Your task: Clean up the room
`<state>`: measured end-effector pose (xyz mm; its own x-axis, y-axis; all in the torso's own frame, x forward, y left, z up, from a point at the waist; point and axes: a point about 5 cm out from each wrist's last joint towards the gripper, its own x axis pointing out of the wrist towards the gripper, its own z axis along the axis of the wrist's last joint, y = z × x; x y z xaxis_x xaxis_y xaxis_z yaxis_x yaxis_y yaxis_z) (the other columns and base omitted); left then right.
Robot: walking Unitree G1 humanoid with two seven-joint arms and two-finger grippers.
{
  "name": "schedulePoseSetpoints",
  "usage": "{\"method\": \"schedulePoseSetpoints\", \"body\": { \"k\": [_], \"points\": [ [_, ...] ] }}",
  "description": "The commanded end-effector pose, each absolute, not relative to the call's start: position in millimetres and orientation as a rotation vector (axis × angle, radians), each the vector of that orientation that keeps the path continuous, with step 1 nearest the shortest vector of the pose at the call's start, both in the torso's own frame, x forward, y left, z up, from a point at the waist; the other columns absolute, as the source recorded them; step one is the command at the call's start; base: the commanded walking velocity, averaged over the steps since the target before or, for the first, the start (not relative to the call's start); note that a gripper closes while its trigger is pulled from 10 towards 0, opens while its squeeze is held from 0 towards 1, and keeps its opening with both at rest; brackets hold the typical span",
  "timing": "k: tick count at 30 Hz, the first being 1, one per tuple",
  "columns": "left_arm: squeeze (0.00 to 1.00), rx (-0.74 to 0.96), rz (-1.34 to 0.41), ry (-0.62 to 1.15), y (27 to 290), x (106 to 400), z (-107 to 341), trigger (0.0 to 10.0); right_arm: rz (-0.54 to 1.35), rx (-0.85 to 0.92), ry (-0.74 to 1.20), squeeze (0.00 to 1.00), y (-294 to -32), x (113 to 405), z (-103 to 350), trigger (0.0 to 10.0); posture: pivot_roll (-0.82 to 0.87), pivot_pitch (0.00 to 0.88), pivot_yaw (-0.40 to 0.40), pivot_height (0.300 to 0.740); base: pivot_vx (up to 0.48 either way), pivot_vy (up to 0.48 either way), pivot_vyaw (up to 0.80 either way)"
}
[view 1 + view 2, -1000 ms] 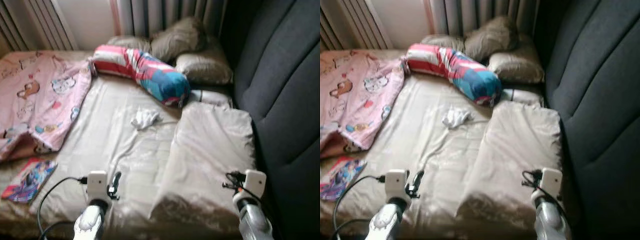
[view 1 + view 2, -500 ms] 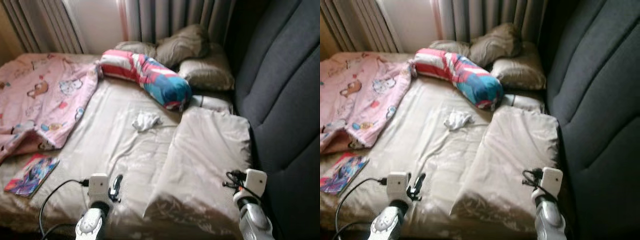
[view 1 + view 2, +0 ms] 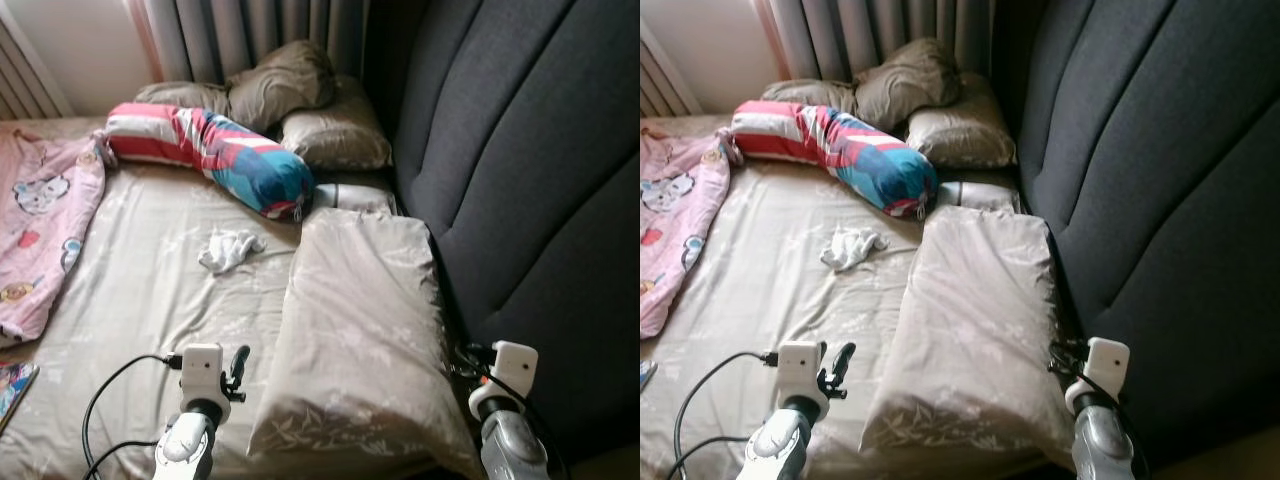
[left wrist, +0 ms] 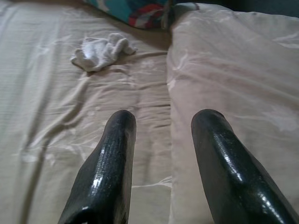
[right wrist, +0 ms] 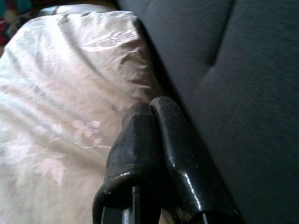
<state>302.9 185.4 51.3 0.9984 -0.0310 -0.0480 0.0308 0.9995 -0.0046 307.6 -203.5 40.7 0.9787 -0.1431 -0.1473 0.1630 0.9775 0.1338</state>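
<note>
One limp white cloth (image 3: pixel 229 249) beside the striped bolster (image 3: pixel 212 155): light, pinch any fold; left gripper (image 4: pixel 161 140) fingers apart, right gripper (image 5: pixel 152 119) fingers together.

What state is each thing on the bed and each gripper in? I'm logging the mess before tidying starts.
white cloth: crumpled, loose on the sheet
striped bolster: lying askew below the pillows
large beige pillow: lying flat beside the headboard
brown pillows: piled unevenly at the curtain
pink blanket: rumpled, unfolded
left gripper: open, empty
right gripper: shut, empty
</note>
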Motion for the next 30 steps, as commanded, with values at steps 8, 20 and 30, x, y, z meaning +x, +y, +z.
{"method": "schedulePoseSetpoints", "body": {
  "k": [8, 20, 30],
  "points": [
    [0.0, -0.008, -0.017, 0.079, 188.7, 296.6, 43.2, 10.0, -0.164, 0.148, 0.158, 0.0, -205.1, 303.3, 35.2, 10.0, -0.03, 0.203, -0.017, 0.74, 0.0, 0.0, 0.0],
    [0.0, -0.005, -0.014, 0.087, 189.1, 296.2, 42.2, 10.0, -0.167, 0.146, 0.163, 0.0, -204.9, 303.0, 34.5, 10.0, -0.03, 0.206, -0.016, 0.74, 0.0, 0.0, 0.0],
    [0.0, -0.005, -0.016, 0.086, 188.9, 296.2, 42.2, 10.0, -0.168, 0.152, 0.166, 0.0, -204.0, 303.3, 34.2, 10.0, -0.03, 0.207, -0.016, 0.74, 0.207, 0.0, 0.0]
  ]
}}
